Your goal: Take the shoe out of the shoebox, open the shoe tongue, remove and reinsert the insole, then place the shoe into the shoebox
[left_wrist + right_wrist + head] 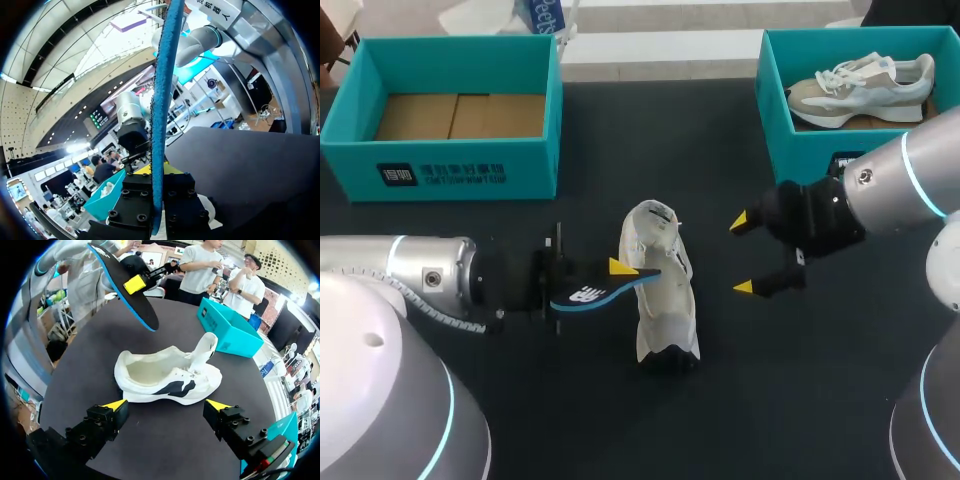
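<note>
The white fabric sneaker (pixel 660 295) lies at the middle of the dark surface (pixel 770 400). At its 9 o'clock the left pincer (pixel 612 275) is closed on the black, blue-edged foam insole (pixel 595 293), held in the air, apart from the sneaker. At 3 o'clock the right pincer (pixel 742 255) is wide open and holds nothing.

On my left wrist view the insole (pixel 161 125) stands edge-on, hiding only a strip between my left jaws' yellow tips. Overhead, my right arm (pixel 910 180) covers the front of the right shoebox (pixel 775 100), which the edge also crops.
</note>
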You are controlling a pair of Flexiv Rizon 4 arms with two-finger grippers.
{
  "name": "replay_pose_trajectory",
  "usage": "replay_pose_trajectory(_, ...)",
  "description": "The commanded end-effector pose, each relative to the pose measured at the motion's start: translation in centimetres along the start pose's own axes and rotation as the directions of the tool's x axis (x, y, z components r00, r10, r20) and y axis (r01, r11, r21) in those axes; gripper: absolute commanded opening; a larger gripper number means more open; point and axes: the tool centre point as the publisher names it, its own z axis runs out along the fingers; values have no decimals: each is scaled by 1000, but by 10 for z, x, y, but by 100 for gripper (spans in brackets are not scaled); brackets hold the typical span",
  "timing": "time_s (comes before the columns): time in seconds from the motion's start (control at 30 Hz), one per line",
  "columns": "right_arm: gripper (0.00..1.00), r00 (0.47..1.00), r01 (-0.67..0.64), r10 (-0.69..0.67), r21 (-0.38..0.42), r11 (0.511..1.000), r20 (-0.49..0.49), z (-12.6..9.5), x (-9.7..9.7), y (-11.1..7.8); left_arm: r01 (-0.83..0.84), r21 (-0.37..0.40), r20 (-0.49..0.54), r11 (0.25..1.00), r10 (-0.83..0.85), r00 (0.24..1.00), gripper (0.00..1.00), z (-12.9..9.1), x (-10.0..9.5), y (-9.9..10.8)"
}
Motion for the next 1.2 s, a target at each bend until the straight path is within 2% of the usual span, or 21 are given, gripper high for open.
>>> replay_pose_trajectory(0.03, 100, 1000, -1, 1, 4, 1000, 0, 1, -1, 1, 0, -4, 2, 1000, 0, 1000, 0, 2, 1, -1)
replay_pose_trajectory(0.17, 100, 1000, -1, 1, 4, 1000, 0, 1, -1, 1, 0, -4, 2, 1000, 0, 1000, 0, 2, 1, -1)
replay_pose_trajectory(0.37, 100, 1000, 11, -12, 25, 1000, 19, 20, -4, -5, 4, 1, -18, 1000, -4, 1000, 0, 5, 3, 4)
replay_pose_trajectory(0.4, 100, 1000, 16, -16, 4, 1000, 14, 26, -5, -5, 2, 1, -20, 1000, -2, 1000, 0, 6, 5, 5)
replay_pose_trajectory(0.67, 100, 1000, 26, -25, -8, 1000, 9, 45, -7, -6, 17, 14, -18, 1000, -17, 1000, 0, 10, 13, 15)
replay_pose_trajectory(0.97, 100, 999, 44, -44, -29, 999, -15, 62, -8, 1, 18, 5, -21, 1000, -18, 1000, 0, 14, 21, 18)
replay_pose_trajectory(1.2, 100, 998, 62, -62, -14, 998, -23, 66, -7, 8, 27, -5, -22, 1000, -27, 999, 0, 10, 19, 26)
